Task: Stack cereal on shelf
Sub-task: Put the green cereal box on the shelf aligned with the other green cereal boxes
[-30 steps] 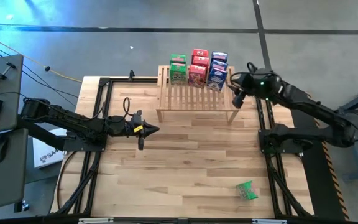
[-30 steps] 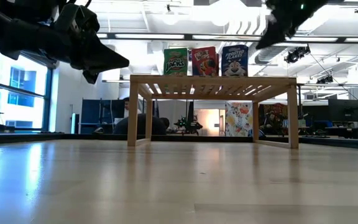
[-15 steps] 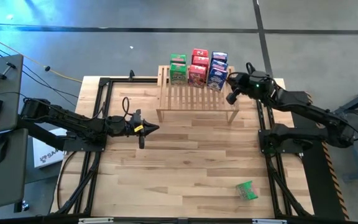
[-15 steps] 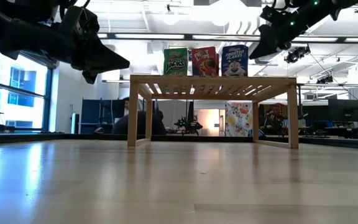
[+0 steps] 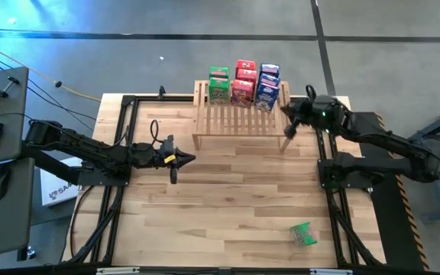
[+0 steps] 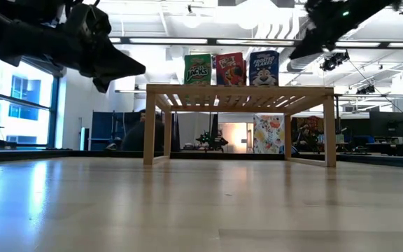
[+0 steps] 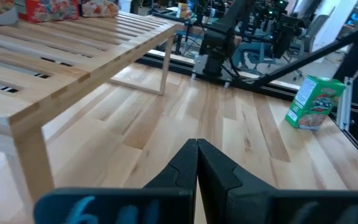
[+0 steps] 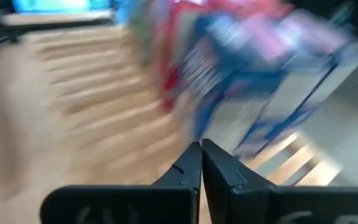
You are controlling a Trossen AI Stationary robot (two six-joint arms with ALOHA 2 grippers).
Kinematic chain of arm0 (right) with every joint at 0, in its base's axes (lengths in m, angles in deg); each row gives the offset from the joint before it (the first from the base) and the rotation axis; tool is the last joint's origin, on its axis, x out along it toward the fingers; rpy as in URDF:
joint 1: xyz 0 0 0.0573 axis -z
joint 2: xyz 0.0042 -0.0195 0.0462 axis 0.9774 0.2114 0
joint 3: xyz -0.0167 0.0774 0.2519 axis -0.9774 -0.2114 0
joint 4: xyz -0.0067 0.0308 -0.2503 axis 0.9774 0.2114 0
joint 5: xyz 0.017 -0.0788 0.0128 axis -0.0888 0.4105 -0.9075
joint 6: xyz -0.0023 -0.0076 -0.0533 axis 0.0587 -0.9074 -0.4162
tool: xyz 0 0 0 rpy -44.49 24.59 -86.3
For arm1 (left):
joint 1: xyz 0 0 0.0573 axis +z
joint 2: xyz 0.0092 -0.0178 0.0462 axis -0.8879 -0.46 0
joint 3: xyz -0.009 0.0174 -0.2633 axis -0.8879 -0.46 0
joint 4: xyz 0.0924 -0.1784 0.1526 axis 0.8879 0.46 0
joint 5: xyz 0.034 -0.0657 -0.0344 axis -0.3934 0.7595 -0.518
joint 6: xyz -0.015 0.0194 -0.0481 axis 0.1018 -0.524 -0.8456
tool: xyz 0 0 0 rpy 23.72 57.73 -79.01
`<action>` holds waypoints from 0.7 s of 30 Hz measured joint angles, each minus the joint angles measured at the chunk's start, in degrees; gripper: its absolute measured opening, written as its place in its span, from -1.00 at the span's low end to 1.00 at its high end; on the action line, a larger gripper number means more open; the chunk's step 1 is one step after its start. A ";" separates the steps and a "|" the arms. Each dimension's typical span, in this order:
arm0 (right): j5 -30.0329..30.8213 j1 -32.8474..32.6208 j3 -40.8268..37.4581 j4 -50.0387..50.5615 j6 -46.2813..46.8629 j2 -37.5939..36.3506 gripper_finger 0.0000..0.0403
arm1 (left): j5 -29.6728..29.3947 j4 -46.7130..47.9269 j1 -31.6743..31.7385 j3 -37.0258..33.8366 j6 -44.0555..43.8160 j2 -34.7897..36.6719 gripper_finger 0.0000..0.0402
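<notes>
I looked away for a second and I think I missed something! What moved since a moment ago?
The right gripper moved. It was up beside the stacked cereal boxes at the shelf's right end; now it has pulled back toward the shelf's front right corner and shut its fingers with nothing in them. The left gripper stayed shut over the table, the stacked boxes did not shift, and the green box lies where it was.

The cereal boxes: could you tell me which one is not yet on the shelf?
The green cereal box, alone on the table near its front right corner. All the others stand together along the back of the shelf.
</notes>
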 joint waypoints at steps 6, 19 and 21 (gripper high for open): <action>5.06 -17.07 0.00 17.30 15.21 -5.33 -1.00 | 0.12 -1.38 -2.04 0.00 0.46 0.00 -1.00; 24.42 -65.93 0.02 25.33 60.58 6.80 -1.00 | 0.22 -1.68 -4.87 0.00 0.25 0.00 -1.00; 23.58 -70.24 1.16 26.56 67.79 11.11 -1.00 | 0.21 -1.66 -5.41 0.00 -0.17 0.00 -1.00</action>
